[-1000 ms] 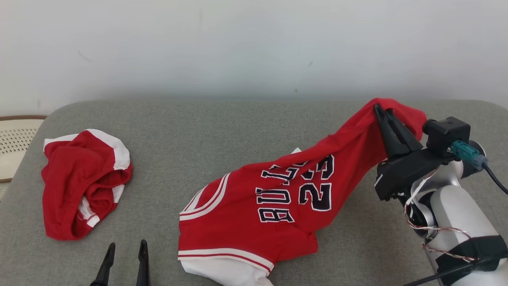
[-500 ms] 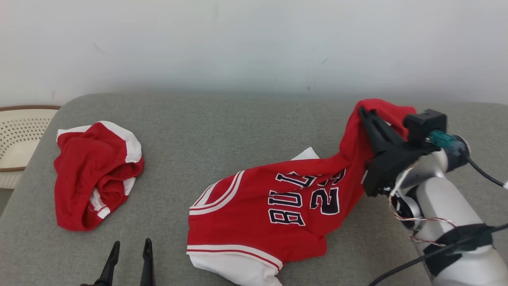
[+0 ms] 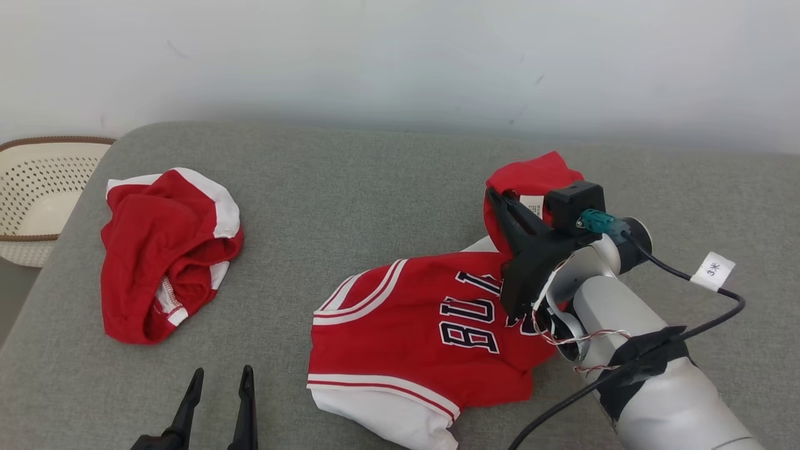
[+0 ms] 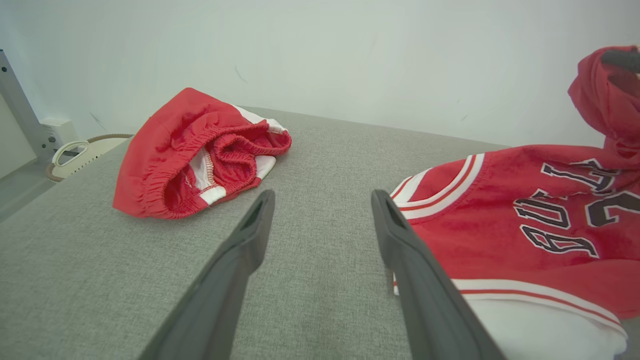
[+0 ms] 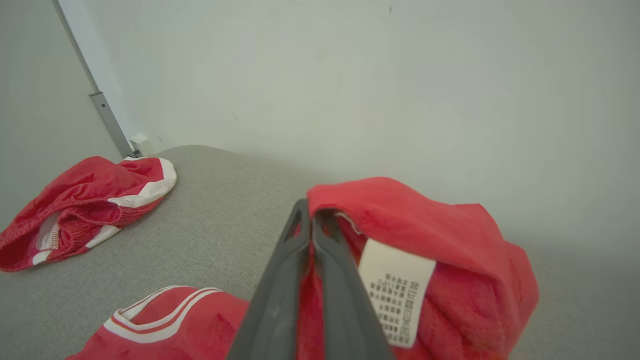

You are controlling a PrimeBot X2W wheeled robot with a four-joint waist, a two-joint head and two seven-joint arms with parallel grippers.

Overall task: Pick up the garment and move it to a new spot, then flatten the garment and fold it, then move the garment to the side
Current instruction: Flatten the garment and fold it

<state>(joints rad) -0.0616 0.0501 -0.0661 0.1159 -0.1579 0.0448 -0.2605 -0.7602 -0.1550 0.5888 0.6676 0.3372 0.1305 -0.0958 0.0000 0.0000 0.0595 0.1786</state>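
Right gripper (image 3: 492,194): pinched shut on a bunched fold of the red jersey (image 3: 400,325), beside a white sewn-in label (image 5: 395,290). It holds that end lifted, right of centre in the head view.
Left gripper (image 3: 223,375): fingers spread wide with nothing between them, at the bottom left of the head view, low over the grey cushion (image 3: 350,187).
Jersey position: most of it lies on the cushion at lower centre with the lettering face up and a white layer showing at the bottom edge. Only the gripped end rises off the surface.
Likely handling: light, soft and limp. It should drape, stretch and crumple rather than hold a shape, and the trailing part will probably drag across the woven cushion.
Where to hold: a striped trim edge or a corner looks best, since seams give a firmer bite than the loose middle. The free end at lower centre suits the left gripper for spreading it flat.
Risk: a one-point grip may let the cloth twist or fold under itself.
Nearby: crumpled red shorts (image 3: 162,250) at the left, well apart, and a perforated basket (image 3: 37,150) at the far left edge.
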